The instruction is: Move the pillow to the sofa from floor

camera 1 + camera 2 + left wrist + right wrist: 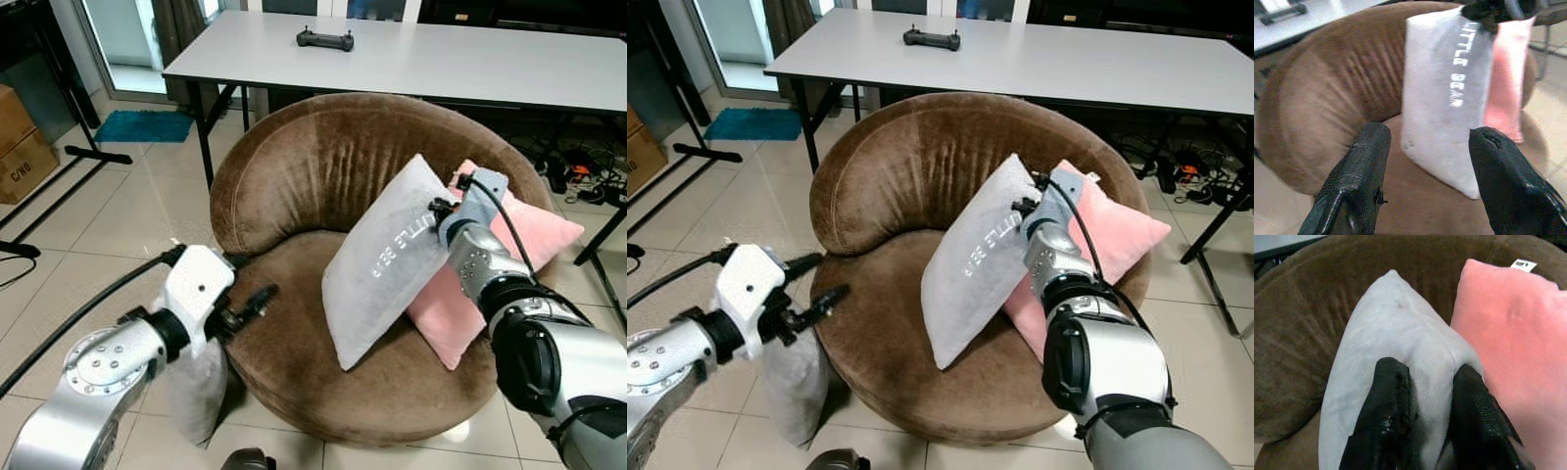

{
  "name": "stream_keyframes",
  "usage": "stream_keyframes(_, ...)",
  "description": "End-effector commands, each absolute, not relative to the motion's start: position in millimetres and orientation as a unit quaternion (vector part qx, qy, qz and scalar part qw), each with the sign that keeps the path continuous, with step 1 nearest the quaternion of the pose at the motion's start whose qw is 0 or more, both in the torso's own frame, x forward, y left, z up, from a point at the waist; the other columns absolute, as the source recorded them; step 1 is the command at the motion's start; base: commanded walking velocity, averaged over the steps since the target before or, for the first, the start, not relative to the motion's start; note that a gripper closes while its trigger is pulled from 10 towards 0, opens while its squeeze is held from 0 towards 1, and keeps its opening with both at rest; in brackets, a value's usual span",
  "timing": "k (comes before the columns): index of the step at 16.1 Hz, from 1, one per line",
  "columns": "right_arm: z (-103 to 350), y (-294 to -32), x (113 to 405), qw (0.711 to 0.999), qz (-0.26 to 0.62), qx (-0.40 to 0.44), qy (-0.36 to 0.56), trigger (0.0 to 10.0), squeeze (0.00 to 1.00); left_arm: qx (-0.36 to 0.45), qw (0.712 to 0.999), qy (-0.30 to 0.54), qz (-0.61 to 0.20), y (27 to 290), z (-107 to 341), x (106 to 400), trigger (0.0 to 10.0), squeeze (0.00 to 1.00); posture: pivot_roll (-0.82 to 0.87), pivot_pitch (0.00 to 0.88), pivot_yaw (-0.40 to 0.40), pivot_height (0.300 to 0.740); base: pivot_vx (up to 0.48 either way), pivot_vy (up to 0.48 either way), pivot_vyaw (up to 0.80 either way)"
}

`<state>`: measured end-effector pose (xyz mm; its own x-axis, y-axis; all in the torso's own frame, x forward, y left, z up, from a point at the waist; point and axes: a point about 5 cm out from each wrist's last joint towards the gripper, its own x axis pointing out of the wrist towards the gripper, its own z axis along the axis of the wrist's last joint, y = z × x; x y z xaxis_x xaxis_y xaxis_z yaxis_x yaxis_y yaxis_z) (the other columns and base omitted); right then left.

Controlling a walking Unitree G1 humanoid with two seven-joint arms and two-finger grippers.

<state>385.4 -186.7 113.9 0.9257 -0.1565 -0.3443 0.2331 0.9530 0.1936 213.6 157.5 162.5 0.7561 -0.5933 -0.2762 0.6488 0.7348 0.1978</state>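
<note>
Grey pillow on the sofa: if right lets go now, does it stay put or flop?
Likely soft: the grey pillow bulges between the right gripper fingers pinching its edge. It leans on the pink pillow, so it may stay. Standing on a corner on the sofa, it could slump.

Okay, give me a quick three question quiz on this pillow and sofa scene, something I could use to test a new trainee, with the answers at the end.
1. True or false: the right gripper is pinching the edge of the grey pillow.
2. Multiple choice: what leans behind the grey pillow on the brown sofa? A) a pink pillow B) a blue rug C) a cardboard box
3. Fill in the missing word: the left gripper hangs in front of the sofa with its fingers ____.

Key
1. True: its two black fingers press the pillow's edge between them.
2. A: the pink pillow.
3. Open, holding nothing.
</note>
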Motion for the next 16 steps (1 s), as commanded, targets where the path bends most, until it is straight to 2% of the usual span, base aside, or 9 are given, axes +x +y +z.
stream_keyframes(1,120.7,-189.4,388.1,0.978,-0.101,0.098,0.151,10.0,1.00,0.123,0.921,0.101,-0.355,152.6,165.5,210.6,10.0,0.00,0.20,0.000,-0.007,0.740,0.000,0.000,0.00)
stream_keyframes(5,128.5,-184.5,391.7,0.980,-0.071,0.143,0.120,10.0,1.00,0.118,0.915,0.112,-0.368,149.6,166.3,210.5,10.0,0.00,0.19,0.000,0.008,0.740,0.000,0.000,0.00)
stream_keyframes(9,145.0,-183.6,397.4,0.986,-0.074,0.131,0.074,10.0,1.00,0.121,0.926,0.096,-0.345,153.8,170.0,213.3,10.0,0.00,0.19,0.000,0.009,0.740,0.000,0.000,0.00)
stream_keyframes(10,158.8,-183.0,399.8,0.981,-0.060,0.183,0.011,10.0,0.00,0.128,0.939,0.081,-0.309,153.1,169.4,219.8,10.0,0.00,0.17,0.000,0.017,0.740,0.000,0.000,0.00)
stream_keyframes(13,171.6,-180.6,398.1,0.986,-0.069,0.137,-0.058,10.0,0.00,0.119,0.959,0.060,-0.248,150.3,167.7,229.3,10.0,0.00,0.15,0.000,0.028,0.740,0.000,0.000,0.00)
stream_keyframes(16,177.1,-170.1,390.3,0.989,-0.009,0.096,-0.109,10.0,0.00,0.130,0.969,0.039,-0.206,148.4,168.8,235.6,10.0,0.00,0.13,0.000,0.018,0.740,0.000,0.000,0.00)
